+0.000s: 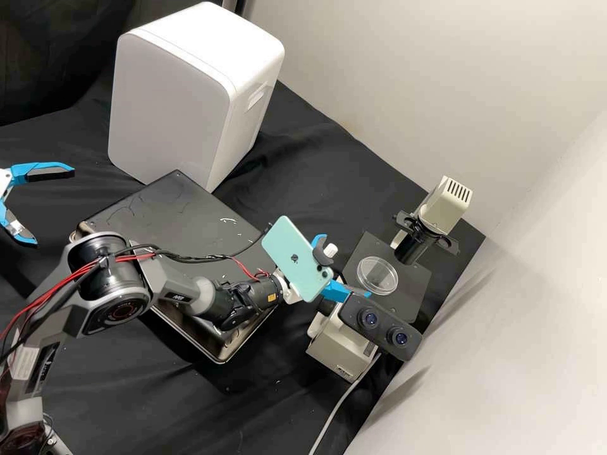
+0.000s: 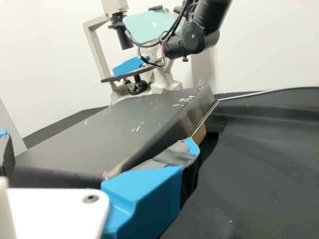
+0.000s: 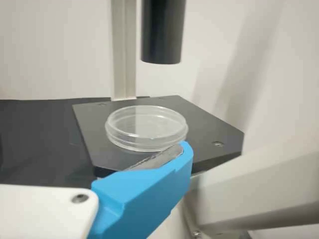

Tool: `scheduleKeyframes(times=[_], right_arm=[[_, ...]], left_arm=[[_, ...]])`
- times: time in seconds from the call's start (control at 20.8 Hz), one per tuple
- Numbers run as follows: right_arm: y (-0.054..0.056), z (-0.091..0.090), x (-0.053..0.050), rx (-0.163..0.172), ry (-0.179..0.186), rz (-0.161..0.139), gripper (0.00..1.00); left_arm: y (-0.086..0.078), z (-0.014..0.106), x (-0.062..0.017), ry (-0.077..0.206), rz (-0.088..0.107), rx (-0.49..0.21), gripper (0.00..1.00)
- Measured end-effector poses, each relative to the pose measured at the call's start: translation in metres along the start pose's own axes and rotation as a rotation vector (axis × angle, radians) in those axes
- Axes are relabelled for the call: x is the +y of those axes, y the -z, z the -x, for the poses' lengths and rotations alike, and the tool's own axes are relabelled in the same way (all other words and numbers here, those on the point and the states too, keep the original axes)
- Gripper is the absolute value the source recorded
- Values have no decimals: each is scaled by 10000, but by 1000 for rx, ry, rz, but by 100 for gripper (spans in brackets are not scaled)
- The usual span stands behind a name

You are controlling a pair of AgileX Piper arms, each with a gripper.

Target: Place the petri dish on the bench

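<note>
The clear petri dish [image 1: 377, 275] [image 3: 146, 127] lies flat on the black stage [image 1: 414, 297] of a microscope at the right side of the bench. My right gripper [image 1: 346, 272] is open just left of the dish, level with the stage. One blue finger [image 3: 149, 186] ends against the stage's near edge right beside the dish wall; whether it touches the dish I cannot tell. My left gripper [image 1: 54, 203] is open and holds nothing at the far left edge of the bench, well away from the dish.
A dark metal tray [image 1: 183, 221] [image 2: 124, 134] lies mid-bench under the right arm. A white box-shaped appliance [image 1: 190, 88] stands behind it. The microscope's eyepieces [image 1: 382, 328] and lamp head [image 1: 446, 199] flank the stage. White walls close the right side.
</note>
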Motion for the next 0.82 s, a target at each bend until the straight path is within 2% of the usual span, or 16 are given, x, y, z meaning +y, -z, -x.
scheduleKeyframes(times=[0.14,0.34,0.43,0.67,0.82], right_arm=[[-4,-33,65,-12,-6,1,100],[51,-142,176,1,-32,1,100],[44,-239,179,-6,-27,1,100],[2,-387,159,-50,9,3,100],[-13,-457,166,-63,4,30,100]], left_arm=[[0,0,0,0,0,0,100],[0,0,0,0,0,0,100],[0,0,0,0,0,0,100],[2,-9,-23,12,9,-2,100],[-10,-17,-35,18,13,-12,100]])
